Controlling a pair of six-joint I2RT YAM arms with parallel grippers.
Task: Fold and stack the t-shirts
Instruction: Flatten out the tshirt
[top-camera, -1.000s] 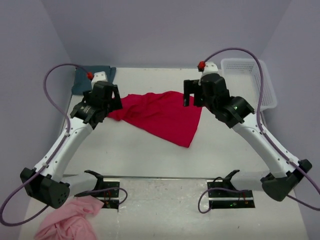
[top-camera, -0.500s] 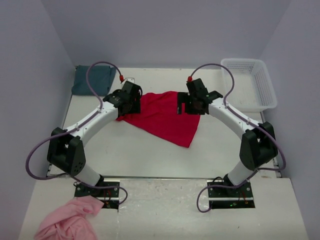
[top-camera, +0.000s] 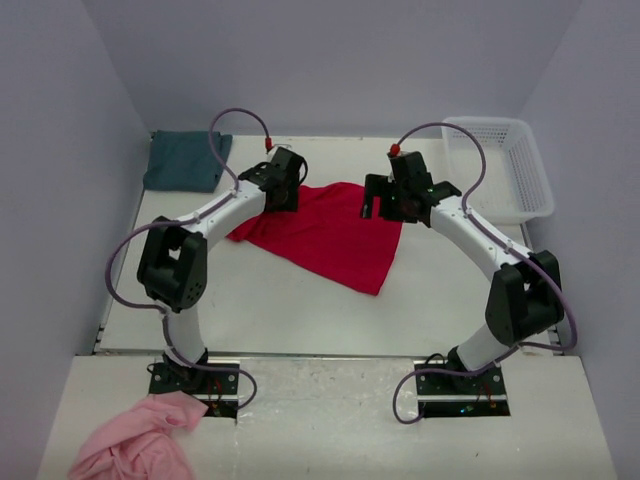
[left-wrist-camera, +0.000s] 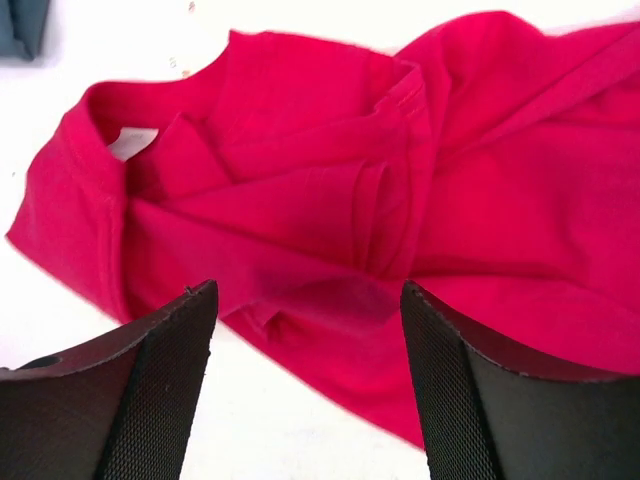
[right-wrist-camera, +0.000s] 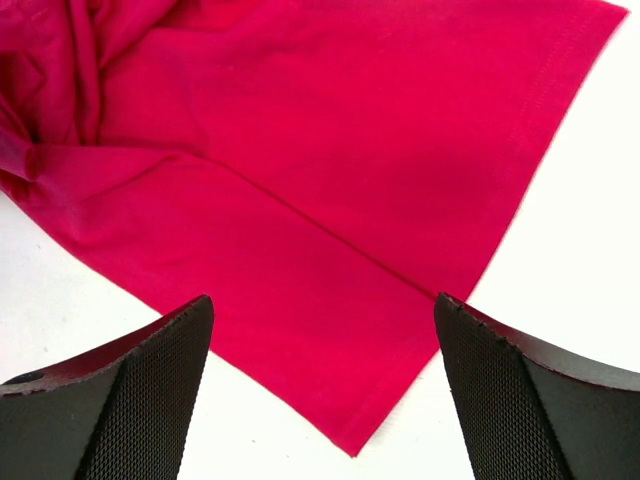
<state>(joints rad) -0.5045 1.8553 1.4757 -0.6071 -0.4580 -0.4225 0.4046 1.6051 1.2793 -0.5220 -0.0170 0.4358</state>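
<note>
The crimson red t-shirt (top-camera: 325, 235) lies crumpled and partly spread on the white table (top-camera: 250, 300). My left gripper (top-camera: 284, 198) hovers open over the shirt's bunched back-left end; in the left wrist view the collar and folds (left-wrist-camera: 380, 200) lie just beyond the left gripper (left-wrist-camera: 305, 300). Over the shirt's back-right edge my right gripper (top-camera: 385, 207) is open, and in the right wrist view the flat hem corner (right-wrist-camera: 350, 430) sits between the wide-apart fingers of the right gripper (right-wrist-camera: 322, 310). Neither holds cloth. The teal t-shirt (top-camera: 185, 160) lies at the back left corner.
A white plastic basket (top-camera: 500, 165) stands at the back right of the table. A pink cloth (top-camera: 135, 445) lies bunched at the near left, beside the left arm's base. Walls close in the table on three sides.
Both arms have gone from a wide, stretched-out pose into a raised, bent arch, lowering their grippers. The left gripper moved right to the shirt's back-left end. The red shirt has not moved.
</note>
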